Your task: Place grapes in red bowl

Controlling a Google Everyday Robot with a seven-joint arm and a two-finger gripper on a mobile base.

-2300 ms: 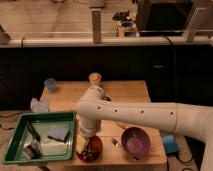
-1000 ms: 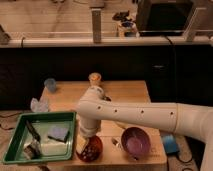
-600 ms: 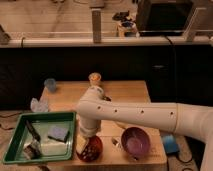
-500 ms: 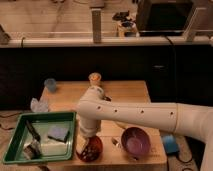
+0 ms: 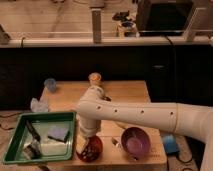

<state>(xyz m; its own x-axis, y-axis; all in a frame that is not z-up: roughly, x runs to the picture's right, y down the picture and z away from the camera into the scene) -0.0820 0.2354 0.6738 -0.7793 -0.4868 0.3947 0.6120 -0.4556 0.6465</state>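
Observation:
The red bowl (image 5: 90,149) sits at the front edge of the wooden table (image 5: 125,95), just right of the green tray. A dark reddish cluster, the grapes (image 5: 93,146), shows inside the bowl. My gripper (image 5: 86,136) points straight down over the bowl's left part, at the end of the white arm (image 5: 145,117) that comes in from the right. The gripper's tip is above the bowl's rim and hides part of the inside. I cannot tell whether it touches the grapes.
A purple bowl (image 5: 136,141) stands right of the red bowl. A green tray (image 5: 30,120) with a sponge and tools lies at the left. A blue cup (image 5: 50,85), crumpled clear plastic (image 5: 39,105) and an orange-topped object (image 5: 94,78) are at the back.

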